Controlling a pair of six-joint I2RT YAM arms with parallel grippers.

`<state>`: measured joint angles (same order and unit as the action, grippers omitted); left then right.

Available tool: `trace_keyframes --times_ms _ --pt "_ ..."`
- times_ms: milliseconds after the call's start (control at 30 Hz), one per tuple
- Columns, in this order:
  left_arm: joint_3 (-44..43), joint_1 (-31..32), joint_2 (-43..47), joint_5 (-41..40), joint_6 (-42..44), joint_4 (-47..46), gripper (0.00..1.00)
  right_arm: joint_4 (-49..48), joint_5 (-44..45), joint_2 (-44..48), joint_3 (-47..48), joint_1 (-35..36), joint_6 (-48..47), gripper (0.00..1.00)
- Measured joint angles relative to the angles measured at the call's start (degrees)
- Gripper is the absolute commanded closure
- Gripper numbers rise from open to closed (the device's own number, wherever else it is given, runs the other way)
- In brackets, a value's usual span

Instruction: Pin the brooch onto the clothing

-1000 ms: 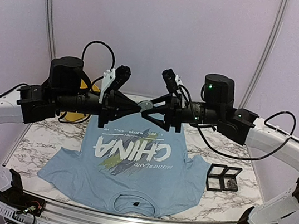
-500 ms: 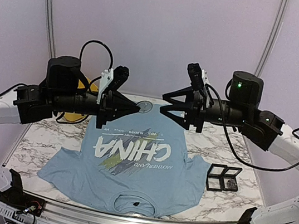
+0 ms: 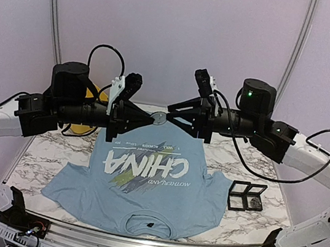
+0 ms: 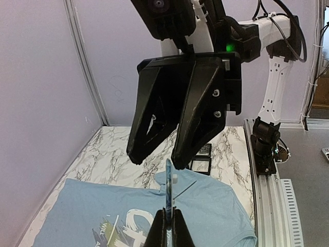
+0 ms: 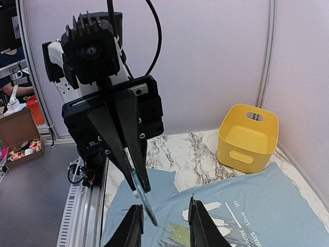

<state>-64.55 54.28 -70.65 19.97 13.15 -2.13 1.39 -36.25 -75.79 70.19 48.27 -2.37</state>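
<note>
Above the table, in the top view, the right gripper (image 3: 170, 110) has come back toward the brooch (image 3: 161, 118) after drawing off a moment ago. Its jaws were wide then and are narrower now, though apart and holding nothing. The left gripper (image 3: 153, 120) has not moved and is clamped on the brooch, in the air over the far hem of the clothing (image 3: 144, 176). The clothing lies flat on the marble table (image 3: 34, 166), print up, collar toward the bases. I judge this a fresh try at the clasp, with nothing fastened to the cloth yet. A black case (image 3: 246, 196) lies open beside one sleeve, and a yellow bin (image 3: 81, 128) sits behind the left arm; neither obstructs

From the left wrist, the brooch (image 4: 168, 188) shows edge-on, a thin pin (image 4: 186, 188) sticking out sideways, and the right gripper (image 4: 157, 162) hangs spread just above it

From the right wrist, its own fingers (image 5: 134, 229) stand apart at the bottom edge, the brooch (image 5: 144, 201) just above the gap. The left gripper (image 5: 143, 186) holds only the edge of the brooch, so there is room for a second grip
</note>
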Motion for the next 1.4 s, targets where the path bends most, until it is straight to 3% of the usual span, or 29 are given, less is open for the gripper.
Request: trace_keyframes --times_ms 200,367,467,600,633,700,733,767,800,933,1100,1233,1400 --pt "0.0 0.0 0.0 0.0 -0.1 0.0 1.00 -0.5 -1.7 -1.3 0.0 0.0 0.7 0.89" --pt "0.0 0.0 -0.1 0.1 -0.2 0.0 1.00 -0.5 -3.0 -1.7 0.0 0.0 0.9 0.91" --pt "0.0 0.0 -0.2 0.1 -0.3 0.0 1.00 -0.5 -3.8 -2.1 0.0 0.0 0.9 1.00" --pt "0.0 0.0 -0.2 0.3 -0.7 -0.1 1.00 -0.5 -4.7 -2.2 0.0 0.0 0.6 1.00" --pt "0.0 0.0 -0.2 0.4 -0.9 0.0 0.92 -0.5 -4.7 -2.2 0.0 0.0 0.6 1.00" --pt "0.0 0.0 -0.2 0.3 -1.6 -0.1 0.38 -0.5 -4.4 -2.2 0.0 0.0 0.7 1.00" --pt "0.0 0.0 -0.2 -0.1 -1.4 -0.1 0.22 -0.5 -3.7 -2.2 0.0 0.0 0.8 1.00" --pt "0.0 0.0 -0.2 -1.4 -2.1 -0.2 0.11 -0.4 -2.1 -2.1 -0.3 0.0 0.9 1.00" --pt "0.0 0.0 -0.3 -2.5 -2.6 -0.3 0.06 -0.2 -0.4 -1.9 -0.6 -0.1 0.9 1.00" --pt "0.1 -1.2 -2.1 -12.8 -7.5 -0.7 0.04 0.4 10.1 0.7 -6.0 -2.0 1.3 1.00" --pt "2.0 -6.8 -7.8 -26.7 -19.5 3.8 0.12 1.1 25.7 2.8 -17.4 -6.6 3.7 1.00" --pt "12.3 -10.1 -10.1 -32.4 -28.3 6.6 0.22 1.7 33.5 2.5 -25.4 -7.8 7.0 1.00" --pt "24.7 -10.6 -11.5 -36.3 -36.1 10.4 0.23 -0.3 37.7 1.8 -32.2 -7.9 12.3 1.00"
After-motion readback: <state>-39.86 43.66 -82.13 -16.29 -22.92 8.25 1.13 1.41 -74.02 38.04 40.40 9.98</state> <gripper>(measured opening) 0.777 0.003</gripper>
